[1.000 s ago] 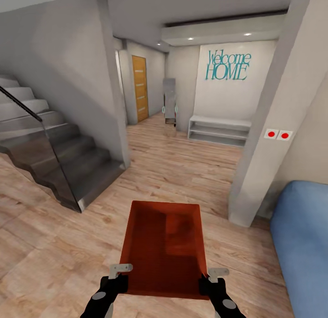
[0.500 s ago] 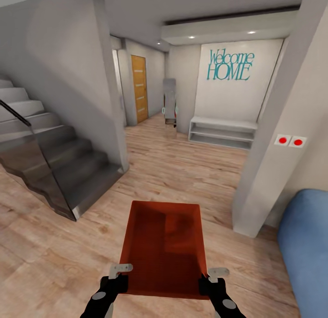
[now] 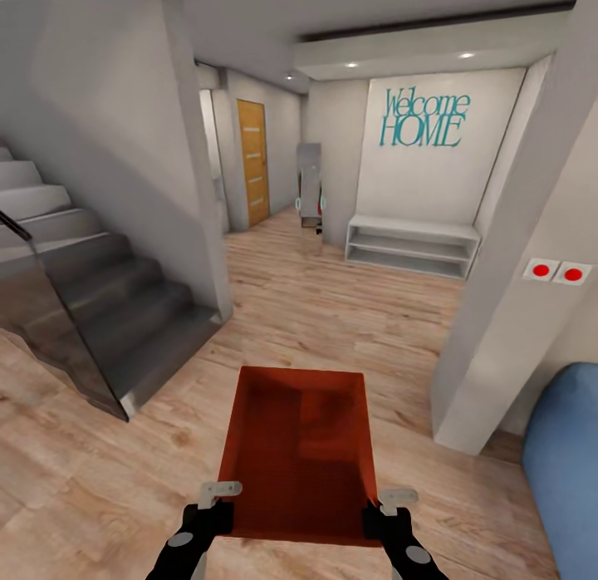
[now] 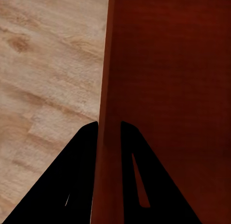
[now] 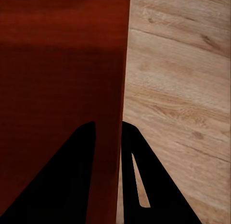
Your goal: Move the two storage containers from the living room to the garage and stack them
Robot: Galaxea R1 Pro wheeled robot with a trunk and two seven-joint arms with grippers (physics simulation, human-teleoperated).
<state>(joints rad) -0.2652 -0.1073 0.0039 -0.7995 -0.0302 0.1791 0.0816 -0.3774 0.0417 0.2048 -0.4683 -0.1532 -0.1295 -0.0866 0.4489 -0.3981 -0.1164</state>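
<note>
1. At far left: grey staircase [image 3: 100,314] with a dark glass balustrade [image 3: 50,331], rising off the light wood-plank floor [image 3: 332,314]. Worth a wide berth while rolling past its bottom step.
2. Left end effector [image 3: 218,498]: clenched on the near left wall of the rust-red storage container [image 3: 299,455]; in the left wrist view, one dark finger [image 4: 72,185] outside the wall, the other inside, wall pinched between.
3. Centre: container carried level in front of the trunk, above the plank floor and clear of it, open top up, nothing inside. One container in hand here; no second one to point at.
4. Right end effector [image 3: 390,503]: clenched likewise on the near right wall, fingers [image 5: 139,185] straddling it in the right wrist view.
5. Ahead: hallway with a wooden door [image 3: 253,160], a white low shelf [image 3: 411,243] under the teal "Welcome HOME" lettering [image 3: 423,119]. Right of that, a white pillar [image 3: 515,297] bearing two red buttons [image 3: 556,272], then a blue cushion seat [image 3: 569,472] at the edge.
6. Judged step: transit toward the garage, no concrete flooring in sight, so early in the task.
7. To do it well: both grips kept equal and firm, wrists held at matched height to avoid tilting the bin, base steered down the gap between stair foot and pillar, turns taken slowly so the far end swings clear of both.
</note>
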